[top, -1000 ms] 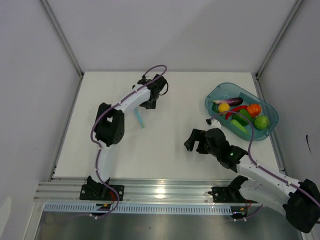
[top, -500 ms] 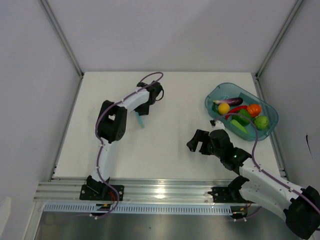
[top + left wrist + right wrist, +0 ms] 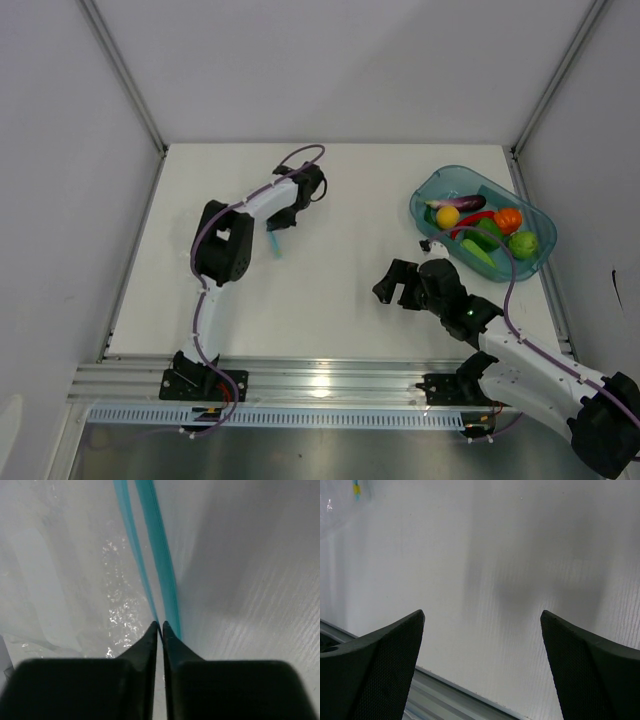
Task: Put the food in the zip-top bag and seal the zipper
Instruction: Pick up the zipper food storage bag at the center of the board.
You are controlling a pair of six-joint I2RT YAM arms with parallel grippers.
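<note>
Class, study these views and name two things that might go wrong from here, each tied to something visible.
The left gripper pinches the zipper by its fingertips alone, so the slick bag may slip free when lifted.
The right gripper hangs open over bare table, apart from the bag; held at one point, its mouth may not open for the food in the tray.

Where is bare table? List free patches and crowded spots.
Free: the middle of the table, between the left tool and the right tool; also the far strip between left tool and tray. Crowded: around the zipper the left tool pinches, and the tray, full of food.
</note>
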